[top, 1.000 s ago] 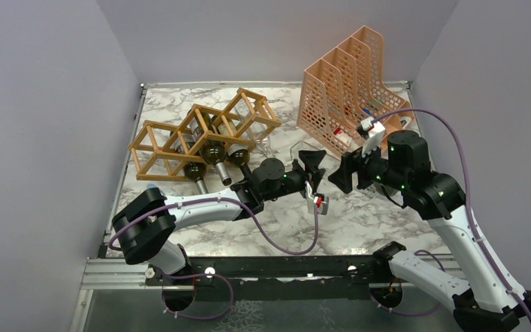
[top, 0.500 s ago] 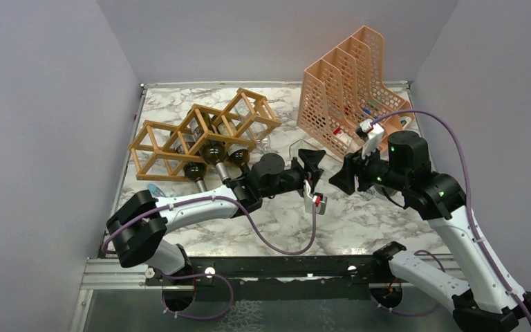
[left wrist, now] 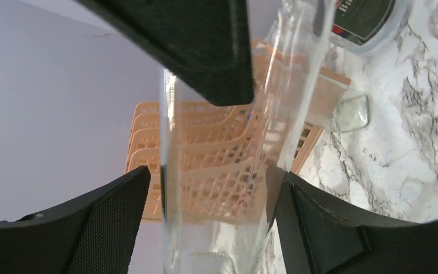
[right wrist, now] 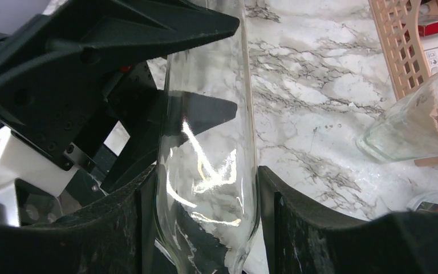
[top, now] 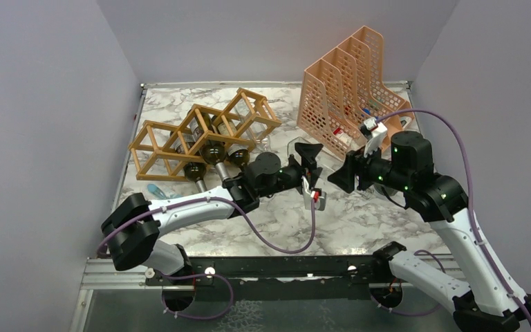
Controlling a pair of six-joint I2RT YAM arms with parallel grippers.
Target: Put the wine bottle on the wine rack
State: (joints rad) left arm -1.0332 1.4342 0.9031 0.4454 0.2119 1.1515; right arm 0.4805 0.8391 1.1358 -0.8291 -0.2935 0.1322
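Note:
A clear glass wine bottle (right wrist: pixel 208 108) hangs above the marble table between my two grippers. My right gripper (right wrist: pixel 208 177) is shut on it, both pads pressed against the glass. My left gripper (left wrist: pixel 211 177) stands open around the other end of the bottle (left wrist: pixel 217 171): one finger rests against the glass and the other stands a little off it. In the top view the left gripper (top: pixel 312 170) and right gripper (top: pixel 339 176) face each other mid-table. The wooden wine rack (top: pixel 153 126) stands at the back left, with three dark bottles (top: pixel 214 152) lying in its cells.
A peach mesh file holder (top: pixel 349 83) stands at the back right, right behind my right gripper. Another clear bottle (right wrist: pixel 416 123) lies at its foot. A small blue object (top: pixel 155 188) lies in front of the rack.
The right gripper has closed on the bottle. The left gripper's jaws have then widened off the glass, and the left arm has stretched slightly farther back.

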